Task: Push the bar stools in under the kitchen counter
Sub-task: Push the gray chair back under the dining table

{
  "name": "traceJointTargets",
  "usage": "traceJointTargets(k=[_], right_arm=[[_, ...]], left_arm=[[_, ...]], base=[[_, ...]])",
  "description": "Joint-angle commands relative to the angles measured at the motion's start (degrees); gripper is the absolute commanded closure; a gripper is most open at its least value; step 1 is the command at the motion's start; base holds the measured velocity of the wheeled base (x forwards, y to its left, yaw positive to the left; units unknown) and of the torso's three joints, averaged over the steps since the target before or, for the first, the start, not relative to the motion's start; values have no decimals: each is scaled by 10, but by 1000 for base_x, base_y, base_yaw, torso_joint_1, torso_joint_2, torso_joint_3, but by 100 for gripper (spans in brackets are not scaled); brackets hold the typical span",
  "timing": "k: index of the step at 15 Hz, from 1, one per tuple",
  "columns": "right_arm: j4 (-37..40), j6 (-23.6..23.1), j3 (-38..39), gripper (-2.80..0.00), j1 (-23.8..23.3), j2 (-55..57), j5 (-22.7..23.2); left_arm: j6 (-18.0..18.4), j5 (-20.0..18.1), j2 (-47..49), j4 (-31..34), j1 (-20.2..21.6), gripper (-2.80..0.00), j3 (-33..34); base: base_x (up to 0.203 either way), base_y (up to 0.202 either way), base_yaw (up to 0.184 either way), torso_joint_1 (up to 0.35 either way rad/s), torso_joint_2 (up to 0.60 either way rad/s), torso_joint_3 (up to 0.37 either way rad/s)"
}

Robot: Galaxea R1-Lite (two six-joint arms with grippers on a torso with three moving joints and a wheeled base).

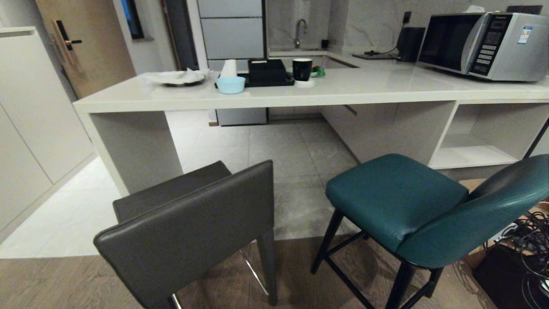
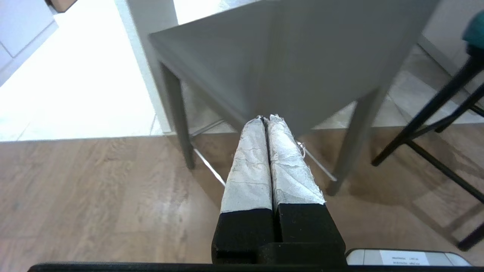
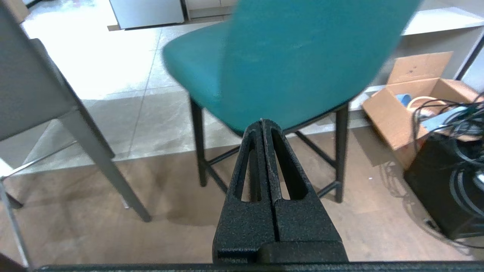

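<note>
On the counter's far right you have a silver microwave [image 1: 484, 43] with a small blue-and-white sticker and a brand mark along its top edge, both too small to read; no other writing is legible. Along the kitchen counter [image 1: 300, 92] you also see a plate of crumpled paper [image 1: 178, 77], a light blue bowl [image 1: 230, 84], a black tray [image 1: 268, 73] and a black mug [image 1: 302, 68], with a sink tap [image 1: 300, 32] behind them. Beside the teal stool, to your right, an open cardboard box [image 3: 412, 98] and a tangle of black cables [image 3: 453, 151] sit on the wooden floor, close to that stool's legs.

Both stools stand out from the counter, backs toward you, on the edge where wood meets grey tile, and the floor between them and the counter's white panel leg [image 1: 137, 146] is open tile. Your dark grey stool [image 1: 188, 223] is on the left, just in front of that leg; your teal stool [image 1: 407, 206] is on the right, before the open shelving [image 1: 484, 141], turned a little to the left.

Your left gripper [image 2: 266, 119] has its taped fingers [image 2: 249, 162] pressed together, holding nothing, its tips up against the lower edge of the grey stool's backrest; whether they touch you cannot tell. Your right gripper [image 3: 261, 121] is likewise pinched closed and empty, its tips at the bottom edge of the teal backrest
</note>
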Motion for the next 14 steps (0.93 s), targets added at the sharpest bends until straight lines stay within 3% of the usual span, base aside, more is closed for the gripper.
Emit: traceJointTargets(k=[1, 14], right_arm=[[0, 0, 0, 0, -1, 1, 0], [0, 0, 0, 0, -1, 1, 0]], left_arm=[[0, 0, 1, 1, 0, 0, 0], [0, 0, 1, 1, 0, 0, 0]], base=[[0, 199, -3, 2, 1, 1], [0, 196, -1, 1, 0, 2]])
